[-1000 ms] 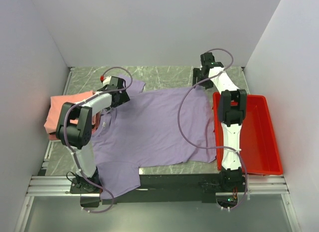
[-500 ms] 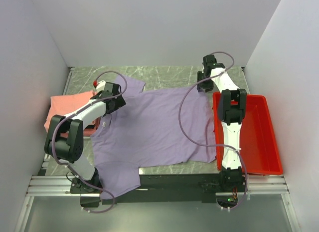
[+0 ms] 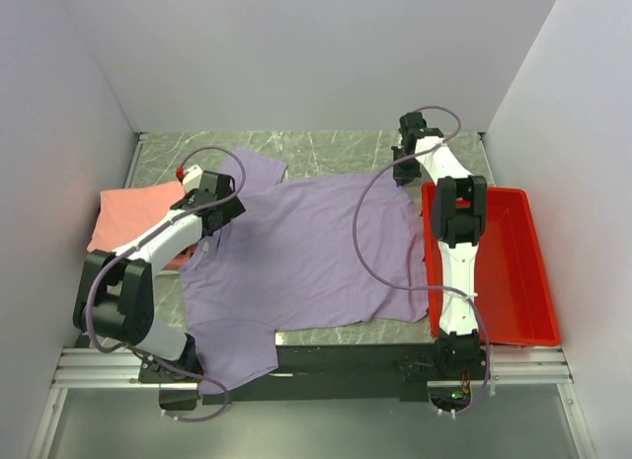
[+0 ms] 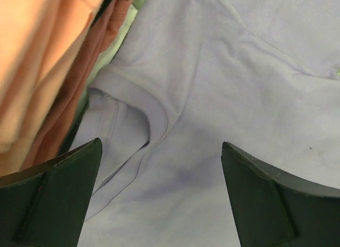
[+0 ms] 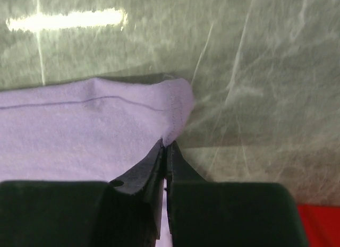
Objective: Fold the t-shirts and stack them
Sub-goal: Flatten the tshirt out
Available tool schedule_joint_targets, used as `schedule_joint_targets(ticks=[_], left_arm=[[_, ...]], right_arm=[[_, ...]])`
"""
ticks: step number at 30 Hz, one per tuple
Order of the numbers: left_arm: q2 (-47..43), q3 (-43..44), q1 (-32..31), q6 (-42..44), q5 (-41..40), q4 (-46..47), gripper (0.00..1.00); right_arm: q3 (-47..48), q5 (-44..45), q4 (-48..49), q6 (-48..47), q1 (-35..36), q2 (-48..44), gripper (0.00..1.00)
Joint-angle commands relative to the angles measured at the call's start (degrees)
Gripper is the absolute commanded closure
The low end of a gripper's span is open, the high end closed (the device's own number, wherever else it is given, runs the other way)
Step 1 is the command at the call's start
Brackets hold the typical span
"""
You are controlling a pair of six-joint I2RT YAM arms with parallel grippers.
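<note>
A pale lavender t-shirt (image 3: 306,252) lies spread flat over the middle of the table, with its collar (image 4: 154,106) toward the left. A folded salmon-pink t-shirt (image 3: 133,212) rests at the far left, with a darker red one (image 4: 93,53) under its edge. My left gripper (image 3: 219,212) hovers open over the lavender shirt beside the collar, nothing between its fingers (image 4: 160,143). My right gripper (image 3: 403,173) sits at the shirt's far right corner. In the right wrist view its jaws (image 5: 166,144) are shut on the hemmed corner of the lavender shirt (image 5: 79,135).
A red plastic tray (image 3: 538,271) stands along the right side, next to the right arm, and its corner (image 5: 319,226) shows in the right wrist view. Green marbled tabletop (image 5: 255,71) lies bare beyond the shirt corner. White walls enclose the back and both sides.
My right gripper has closed on the shirt's far right corner. The left arm has swung a little left and outward, its gripper staying open over the collar area.
</note>
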Motion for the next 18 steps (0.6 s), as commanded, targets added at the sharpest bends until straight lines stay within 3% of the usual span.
schedule_joint_targets(ticks=[1, 9, 16, 18], left_arm=[[-4.01, -1.41, -0.31, -1.05, -1.48, -0.03, 0.01], [-10.68, -5.8, -0.4, -1.14, -3.33, -0.56, 0.01], [-14.56, -8.45, -0.4, -1.22, -2.88, -0.64, 0.0], [-14.92, -8.71, -0.4, -1.22, -2.8, -0.65, 0.0]], right_arm=[[-3.61, 0.71, 1.53, 0.5, 1.97, -8.42, 0.95], [-10.74, 14.74, 1.72, 6.63, 12.23, -16.17, 0.94], [-16.72, 19.35, 1.01, 15.96, 23.66, -18.55, 0.89], [-17.08, 19.61, 1.01, 18.69, 26.31, -17.93, 0.84]])
